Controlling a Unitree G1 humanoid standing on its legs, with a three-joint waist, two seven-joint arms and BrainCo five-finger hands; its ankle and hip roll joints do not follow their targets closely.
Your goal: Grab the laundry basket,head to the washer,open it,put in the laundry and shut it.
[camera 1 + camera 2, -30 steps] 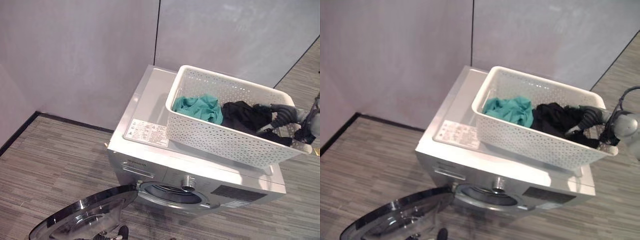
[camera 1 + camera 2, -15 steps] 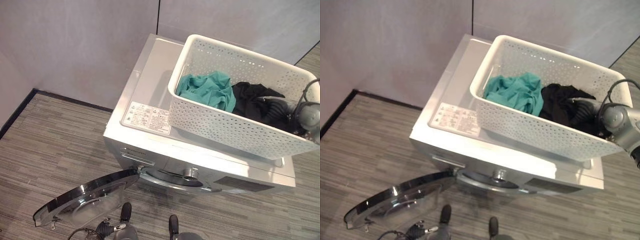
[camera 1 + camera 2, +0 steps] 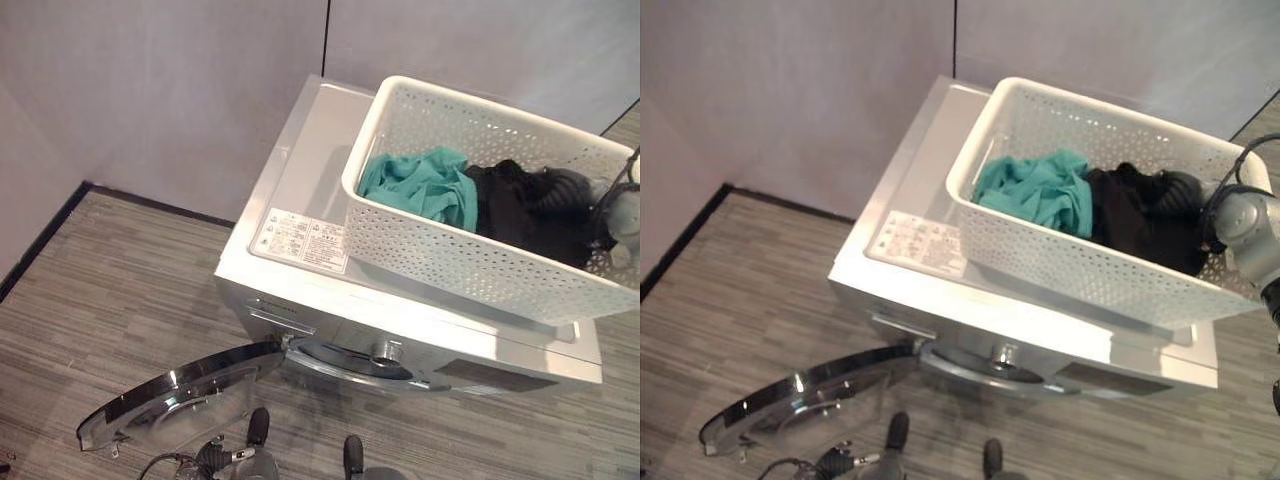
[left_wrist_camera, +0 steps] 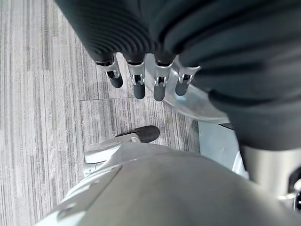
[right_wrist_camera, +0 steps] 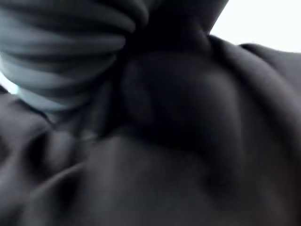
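Against grey walls, the washer point(image 3: 330, 300) stood with its door point(image 3: 180, 395) open and the basket point(image 3: 1080, 260) on top, laundry unloaded: right hand point(image 3: 1185, 190) buried in the black clothes point(image 3: 530, 210), grip indiscernible; left hand point(image 4: 146, 77) hung relaxed, empty.

One washer point(image 3: 330, 300) stands at the frame's centre, its one round door point(image 3: 175, 395) hanging open at lower left. One white basket point(image 3: 470, 255) sits on top toward upper right. It holds two garments: one teal point(image 3: 425, 185), one black point(image 3: 525, 210). One label sticker point(image 3: 300, 238) is on the lid.
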